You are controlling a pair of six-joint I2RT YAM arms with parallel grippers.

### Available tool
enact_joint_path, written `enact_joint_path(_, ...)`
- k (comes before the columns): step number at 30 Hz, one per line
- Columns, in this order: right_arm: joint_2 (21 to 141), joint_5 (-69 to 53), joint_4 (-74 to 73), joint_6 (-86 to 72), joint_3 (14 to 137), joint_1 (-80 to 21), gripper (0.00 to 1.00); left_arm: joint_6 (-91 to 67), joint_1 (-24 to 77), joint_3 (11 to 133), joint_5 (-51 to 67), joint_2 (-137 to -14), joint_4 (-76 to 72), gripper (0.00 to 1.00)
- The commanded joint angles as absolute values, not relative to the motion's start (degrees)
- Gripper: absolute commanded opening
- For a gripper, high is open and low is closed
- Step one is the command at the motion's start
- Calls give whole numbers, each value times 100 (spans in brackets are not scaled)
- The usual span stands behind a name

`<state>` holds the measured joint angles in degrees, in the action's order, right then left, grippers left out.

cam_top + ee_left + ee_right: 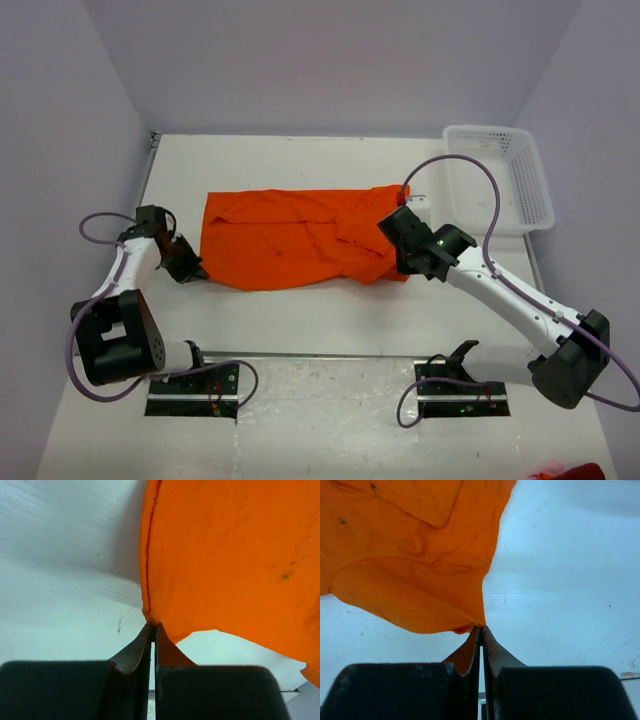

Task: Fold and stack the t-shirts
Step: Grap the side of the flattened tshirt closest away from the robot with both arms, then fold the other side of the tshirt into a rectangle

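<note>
An orange t-shirt (295, 238) lies folded into a wide strip across the middle of the white table. My left gripper (197, 270) is shut on the shirt's near-left corner; the left wrist view shows its jaws pinched on the cloth edge (152, 626), and the shirt (230, 560) rises away from them. My right gripper (405, 270) is shut on the shirt's near-right corner; the right wrist view shows its jaws pinched on the cloth tip (482, 627), and the shirt (410, 565) spreads to the upper left. A folded sleeve shows at the top of that view.
A white plastic basket (498, 178) stands at the table's far right corner. Some red and orange cloth (572, 472) pokes in at the bottom right edge of the top view. Grey walls close in the table on three sides.
</note>
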<state>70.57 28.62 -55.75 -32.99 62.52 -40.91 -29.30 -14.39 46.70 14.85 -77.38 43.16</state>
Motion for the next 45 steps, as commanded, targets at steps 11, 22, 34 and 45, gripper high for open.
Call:
enact_joint_path(11,7435,3024,-5661,-3455,6231,-4008,0,-3067,-1845,4816,1442,-7234,4492,0)
enact_joint_path(22,7910,2857,-5555,-2857,6724,-3674,0,-3076,-2408,5203,1195,-7488,4280,0)
enact_joint_path(34,8542,2496,-5221,-2409,7056,-3252,0,-3138,-2408,5150,1811,-7848,3455,0)
enact_joint_path(45,9518,2312,-5300,-2083,8383,-3050,0,-2971,-2242,5967,1758,-8648,3208,0)
